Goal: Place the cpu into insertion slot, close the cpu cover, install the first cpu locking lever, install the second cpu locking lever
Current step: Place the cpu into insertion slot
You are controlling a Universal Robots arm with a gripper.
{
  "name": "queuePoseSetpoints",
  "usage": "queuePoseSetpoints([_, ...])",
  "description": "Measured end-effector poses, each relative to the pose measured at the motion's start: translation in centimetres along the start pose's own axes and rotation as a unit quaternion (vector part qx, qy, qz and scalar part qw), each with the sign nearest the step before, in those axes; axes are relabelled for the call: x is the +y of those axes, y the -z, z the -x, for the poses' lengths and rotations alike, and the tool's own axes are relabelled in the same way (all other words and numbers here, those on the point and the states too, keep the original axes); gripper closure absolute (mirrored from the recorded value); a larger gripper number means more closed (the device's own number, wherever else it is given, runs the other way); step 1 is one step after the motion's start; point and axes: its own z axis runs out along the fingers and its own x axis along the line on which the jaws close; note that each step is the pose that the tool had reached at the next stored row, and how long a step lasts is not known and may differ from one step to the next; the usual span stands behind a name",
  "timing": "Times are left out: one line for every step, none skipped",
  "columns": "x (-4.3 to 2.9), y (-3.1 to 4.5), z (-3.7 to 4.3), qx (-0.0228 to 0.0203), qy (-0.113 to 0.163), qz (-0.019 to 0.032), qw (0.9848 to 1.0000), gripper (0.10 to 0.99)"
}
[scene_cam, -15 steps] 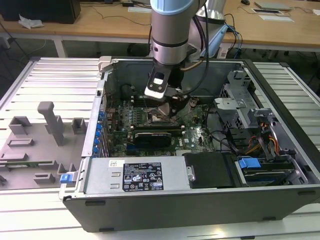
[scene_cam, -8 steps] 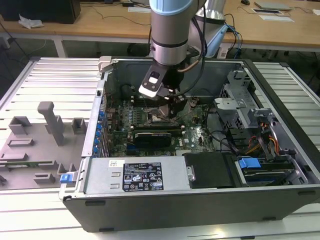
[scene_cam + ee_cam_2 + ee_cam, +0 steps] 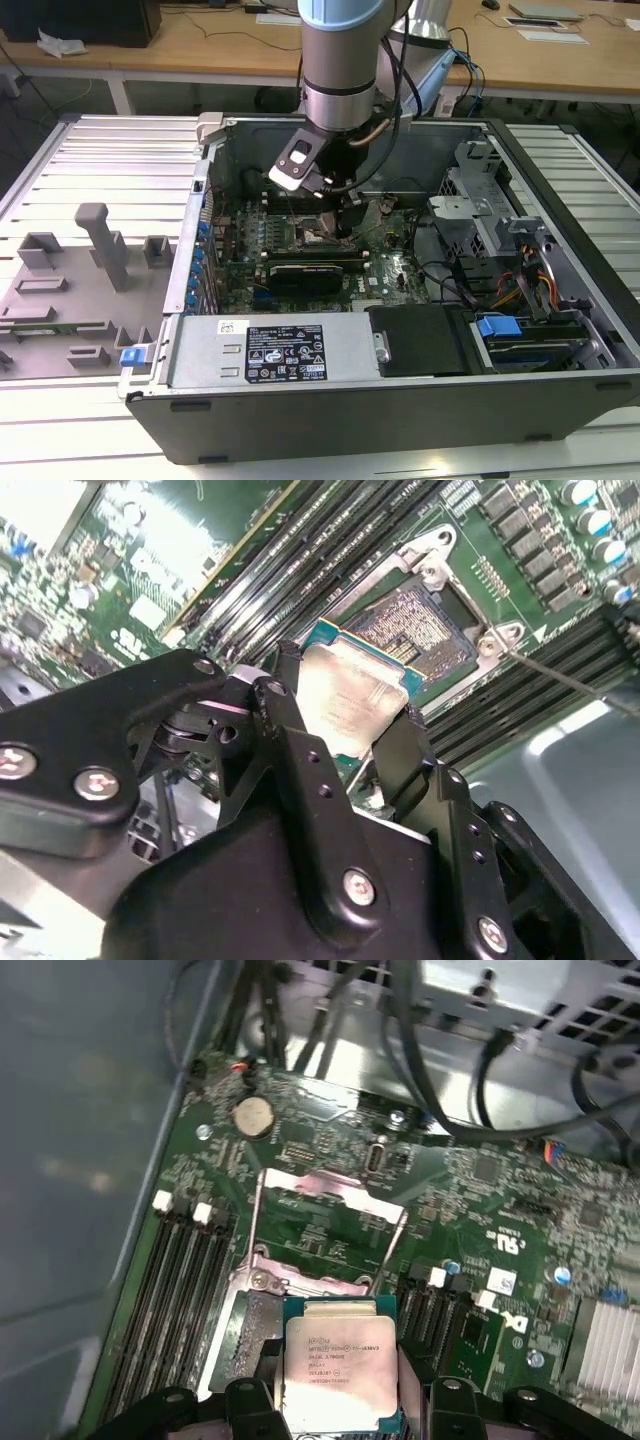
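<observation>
While pincer (image 3: 346, 732) grips cpu (image 3: 340, 1372), memory slots (image 3: 180, 1290) lie beside.

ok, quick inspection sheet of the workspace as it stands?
Surface: slatted metal table carrying an open computer case.
Job's things: cpu held just above the insertion slot, not seated; cpu cover standing open.
Clutter: grey fixture tray on the table, at the exterior view's left of the case.
Grippers: pincer shut on the cpu.
Cables: black cables inside the case near the motherboard; coloured wire bundle toward the exterior view's right.
Surroundings: wooden desks behind the table.
</observation>
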Motion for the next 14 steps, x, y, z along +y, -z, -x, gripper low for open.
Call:
queuePoseSetpoints([0.0, -0.01, 0.0, -0.0011, -0.012, 0.0001, 0.9999, 0.545])
queuePoseSetpoints([0.0, -0.03, 0.0, -0.0022, -0.024, 0.0003, 0.9997, 0.545])
queuePoseSetpoints([0.0, -0.05, 0.0, -0.0029, -0.032, 0.0004, 0.9995, 0.545])
queuePoseSetpoints([-0.01, -0.07, 0.0, -0.0039, -0.043, 0.0005, 0.9991, 0.545])
queuePoseSetpoints([-0.01, -0.08, 0.0, -0.0046, -0.051, 0.0007, 0.9987, 0.545])
queuePoseSetpoints([-0.01, -0.1, 0.0, -0.0056, -0.062, 0.0008, 0.9981, 0.545])
queuePoseSetpoints([-0.01, -0.12, 0.0, -0.0063, -0.07, 0.0009, 0.9976, 0.545])
queuePoseSetpoints([-0.01, -0.14, 0.0, -0.0071, -0.08, 0.0011, 0.9968, 0.545])
queuePoseSetpoints([-0.03, -0.17, 0.0, -0.0077, -0.087, 0.0012, 0.9962, 0.545])
queuePoseSetpoints([-0.07, -0.2, -0.01, -0.0082, -0.091, 0.0012, 0.9958, 0.545])
queuePoseSetpoints([-0.11, -0.21, -0.05, -0.0083, -0.093, 0.0012, 0.9956, 0.545])
queuePoseSetpoints([-0.22, -0.25, -0.15, -0.0086, -0.096, 0.0013, 0.9954, 0.545])
queuePoseSetpoints([-0.36, -0.29, -0.39, -0.0087, -0.097, 0.0013, 0.9953, 0.545])
queuePoseSetpoints([-0.41, -0.35, -0.66, -0.0087, -0.097, 0.0013, 0.9952, 0.545])
